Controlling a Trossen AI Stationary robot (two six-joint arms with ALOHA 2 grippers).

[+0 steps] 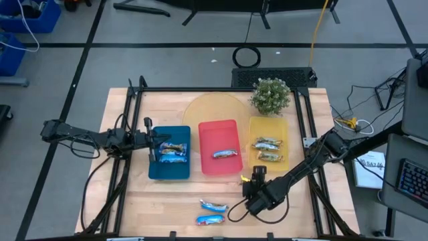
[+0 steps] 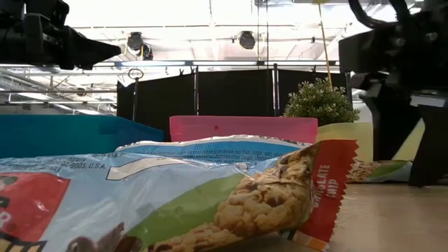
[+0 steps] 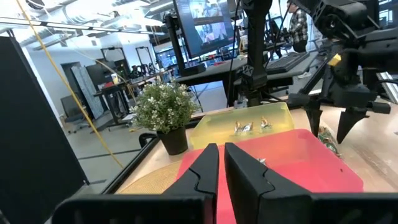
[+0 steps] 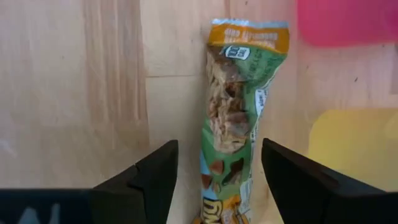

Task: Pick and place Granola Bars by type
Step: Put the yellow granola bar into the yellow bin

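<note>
A green and tan granola bar (image 4: 239,106) lies flat on the wooden table, just in front of the red tray (image 1: 204,161) and the yellow tray (image 1: 253,144). My right gripper (image 4: 219,149) points steeply down over it and is open, with one finger on each side of the bar and clear of it. Two blue bars (image 1: 212,212) lie on the table nearer the front edge. The blue tray (image 1: 179,171) holds two blue bars, the red tray one bar (image 1: 226,154), and the yellow tray three green-tan bars (image 1: 267,149). My left gripper (image 3: 221,168) hovers level at the blue tray's left side, with only a thin slit between its fingers and nothing in it.
A potted plant (image 1: 271,96) stands behind the yellow tray. A round wooden board (image 1: 207,107) lies behind the red tray. Black frame rails (image 1: 130,134) run along the table's left and right sides. Bare wood lies to the left of the two blue bars.
</note>
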